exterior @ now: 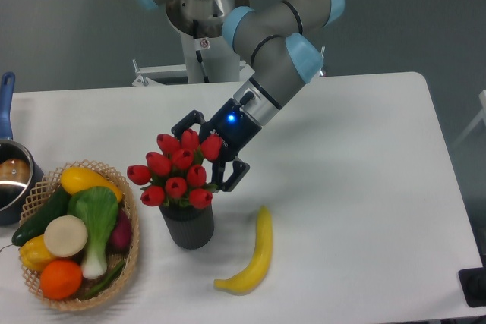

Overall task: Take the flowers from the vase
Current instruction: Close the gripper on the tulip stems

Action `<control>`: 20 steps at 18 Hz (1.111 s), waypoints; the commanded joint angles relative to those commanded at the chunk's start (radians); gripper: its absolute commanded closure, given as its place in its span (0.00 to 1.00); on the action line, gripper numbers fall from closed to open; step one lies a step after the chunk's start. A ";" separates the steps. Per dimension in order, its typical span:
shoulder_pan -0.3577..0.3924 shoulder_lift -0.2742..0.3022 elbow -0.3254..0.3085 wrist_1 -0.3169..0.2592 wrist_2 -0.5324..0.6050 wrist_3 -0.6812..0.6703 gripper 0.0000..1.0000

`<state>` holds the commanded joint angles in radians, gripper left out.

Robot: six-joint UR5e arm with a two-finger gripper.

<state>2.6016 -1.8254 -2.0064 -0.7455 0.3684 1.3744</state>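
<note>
The flowers (pixel 176 170), a bunch of red tulip buds with green leaves, stand upright in the vase (pixel 187 225), a short dark grey ribbed pot at the table's front centre. My gripper (pixel 210 149) reaches down from the upper right and is open, its jaws spread wide. One finger (pixel 187 121) is behind the bunch's top and the other finger (pixel 236 175) is at its right side. The rightmost buds lie between the fingers. The stems are hidden by the buds and the vase.
A yellow banana (pixel 254 256) lies right of the vase. A wicker basket (pixel 130 248) of produce sits at the front left. A metal saucepan (pixel 14 176) with a blue handle is at the left edge. The white table (pixel 364 187) extends right.
</note>
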 joint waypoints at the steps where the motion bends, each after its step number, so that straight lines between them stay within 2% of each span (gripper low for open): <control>1: 0.003 -0.006 -0.002 0.000 -0.021 0.011 0.00; 4: 0.014 -0.011 0.001 0.000 -0.068 0.041 0.00; 8: 0.011 -0.040 0.000 0.000 -0.072 0.092 0.00; 16: 0.006 -0.045 -0.003 0.000 -0.077 0.095 0.00; 20: 0.003 -0.052 0.008 0.000 -0.115 0.095 0.00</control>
<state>2.6047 -1.8775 -1.9988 -0.7455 0.2531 1.4696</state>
